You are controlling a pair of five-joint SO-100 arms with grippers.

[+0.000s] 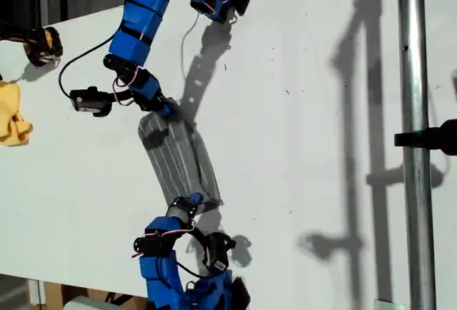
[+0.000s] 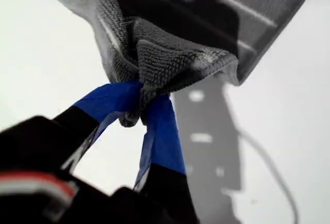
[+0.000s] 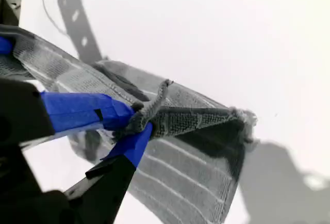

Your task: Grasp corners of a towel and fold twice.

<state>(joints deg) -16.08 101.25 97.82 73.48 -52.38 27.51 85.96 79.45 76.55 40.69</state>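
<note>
The towel is lying stretched as a narrow grey striped band on the white desk, running between the two arms in the exterior view, its ends being lifted while its middle is sagging onto the desk.

My first end effector is pinching a bunched corner with its blue-taped jaws closed tight on the cloth. My second end effector is likewise clamping a gathered corner, jaws shut on the fabric, with the rest of the towel fanning out beyond it.

Both grips are looking shallow, in my judgement: each is holding only a small wad near the tips, so a pull from the opposite arm could be tugging a corner free. The bunching could also be leaving the fold skewed, with edges not meeting.

The wrist views are showing how little cloth is sitting between the jaws, which the exterior view is too small to reveal. The exterior view alone is showing the towel's whole span, plus a yellow cloth lying well apart at the exterior view's left edge. The upper arm there is the first.
</note>
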